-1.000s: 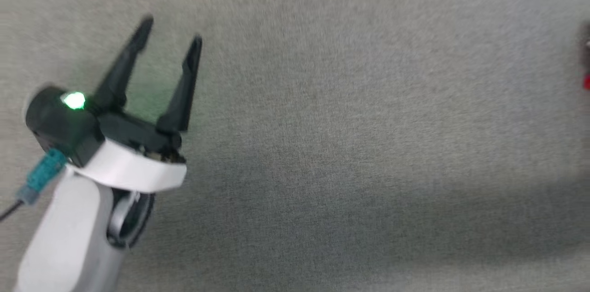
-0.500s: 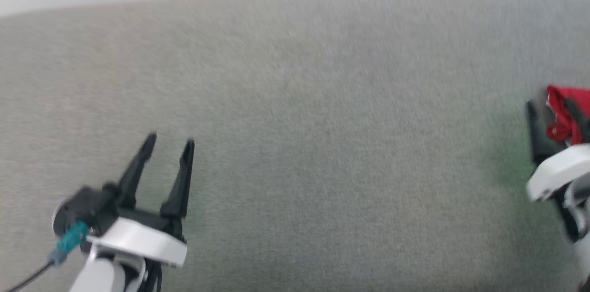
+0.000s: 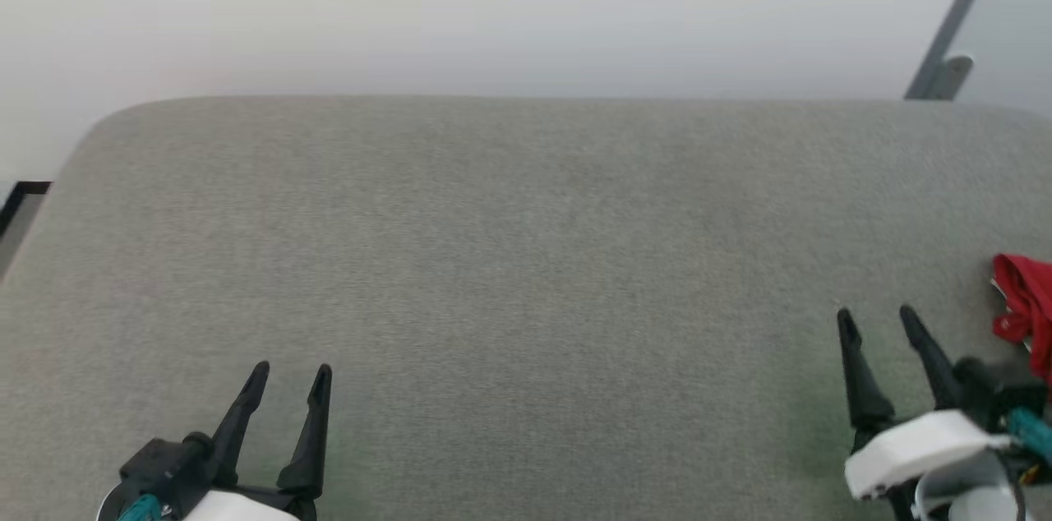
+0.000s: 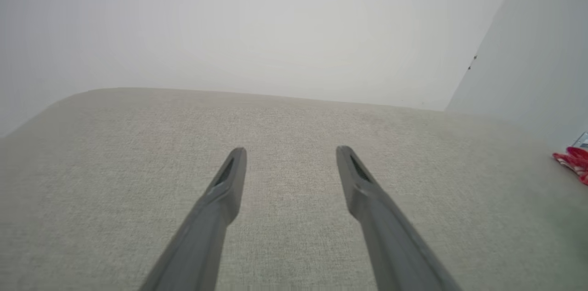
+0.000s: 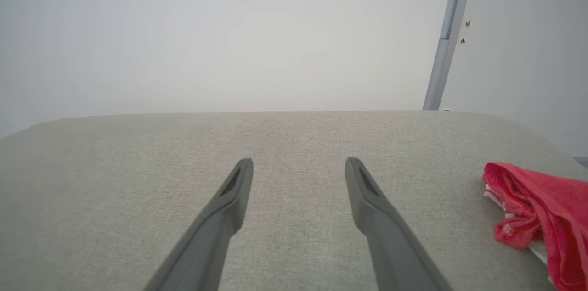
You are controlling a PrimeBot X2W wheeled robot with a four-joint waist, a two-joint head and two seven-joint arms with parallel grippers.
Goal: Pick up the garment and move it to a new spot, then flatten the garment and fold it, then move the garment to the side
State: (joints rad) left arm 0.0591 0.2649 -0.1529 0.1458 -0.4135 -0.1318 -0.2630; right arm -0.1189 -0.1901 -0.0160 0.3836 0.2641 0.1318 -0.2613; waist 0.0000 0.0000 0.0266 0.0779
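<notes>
Garment (image 3: pixel 1026 315) on padded surface (image 3: pixel 526 258) at far rt, just beside rt gripper (image 3: pixel 875 314); lt gripper (image 3: pixel 292 371) well apart, front-lt.

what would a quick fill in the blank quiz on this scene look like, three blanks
1. The bunched garment on the grey upholstered surface is mostly ____ in colour.
2. Of the left gripper and the right gripper, the garment lies nearer the ____ one.
3. Both grippers are ____ and hold nothing.

Missing words: red; right; open
</notes>
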